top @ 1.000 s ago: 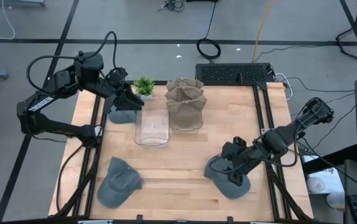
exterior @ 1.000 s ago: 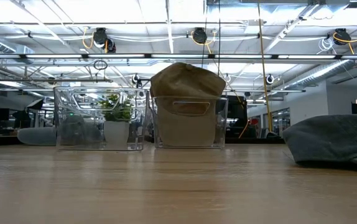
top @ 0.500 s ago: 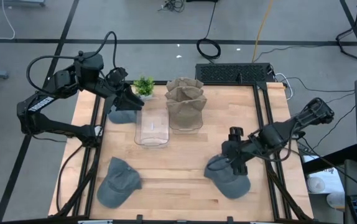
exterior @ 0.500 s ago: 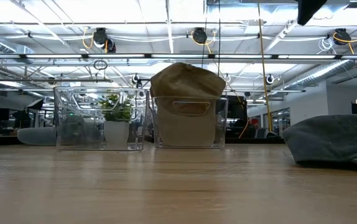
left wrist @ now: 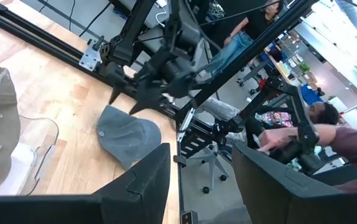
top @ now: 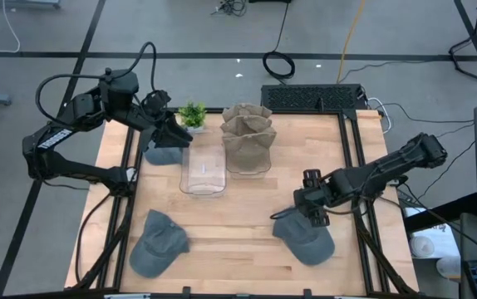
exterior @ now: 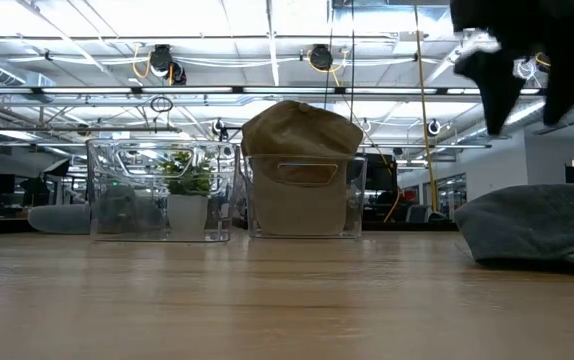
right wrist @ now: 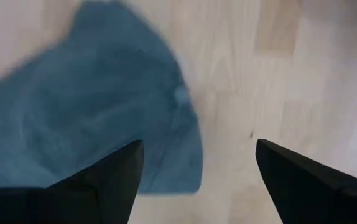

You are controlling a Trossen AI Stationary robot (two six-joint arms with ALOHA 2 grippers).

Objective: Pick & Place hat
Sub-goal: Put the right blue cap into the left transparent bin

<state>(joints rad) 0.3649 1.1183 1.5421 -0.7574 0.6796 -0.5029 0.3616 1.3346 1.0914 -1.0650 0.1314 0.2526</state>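
A grey hat (top: 305, 239) lies flat on the wooden table at the near right; it also shows in the low view (exterior: 542, 225) and as blue-grey cloth in the right wrist view (right wrist: 97, 112). My right gripper (top: 311, 209) hangs open just above the hat's far edge, fingers pointing down, touching nothing (right wrist: 197, 155). A second grey hat (top: 157, 242) lies at the near left, a third (top: 162, 154) at the far left. My left gripper (top: 174, 137) waits open, raised over that third hat (left wrist: 200, 168).
Two clear bins stand at the far middle: the left one (top: 204, 170) is bare inside, the right one (top: 249, 148) holds stacked tan hats. A small potted plant (top: 193, 115) stands behind them. Bare wood lies between the near hats. People show beyond the table.
My right gripper has come down toward the grey hat at the near right and shifted a little toward the table's far edge, rolling its wrist as it went. It has dropped into the low view from above. Its fingers stay open. The hat has not moved.
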